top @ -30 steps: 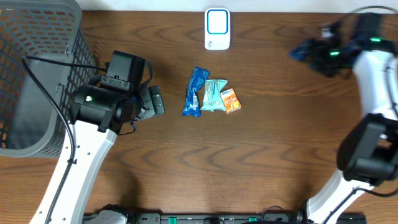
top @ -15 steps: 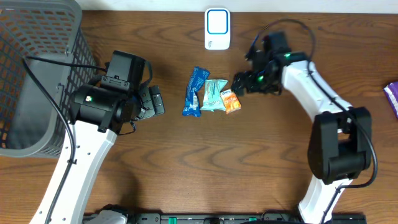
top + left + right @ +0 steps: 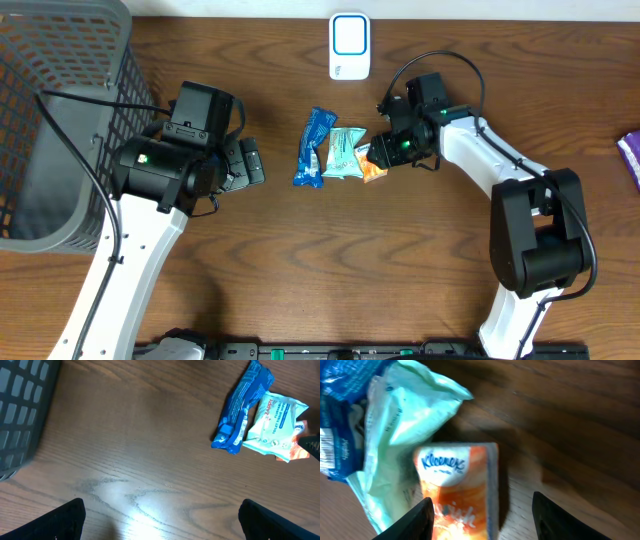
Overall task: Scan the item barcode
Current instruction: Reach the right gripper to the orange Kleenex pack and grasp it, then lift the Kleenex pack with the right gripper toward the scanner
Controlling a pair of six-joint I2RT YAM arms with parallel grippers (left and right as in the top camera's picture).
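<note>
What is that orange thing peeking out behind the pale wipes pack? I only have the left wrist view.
Observer: A small orange Kleenex tissue pack; the right wrist view shows the brand name.
Operator: Where is the right gripper?
Observer: The right gripper is down at that pack, jaws open on either side of it, with a gap showing on one side.
Operator: Any scanner nearby?
Observer: A white device with a blue-rimmed window, probably the scanner, sits beyond that pack at the far edge in the overhead view.
</note>
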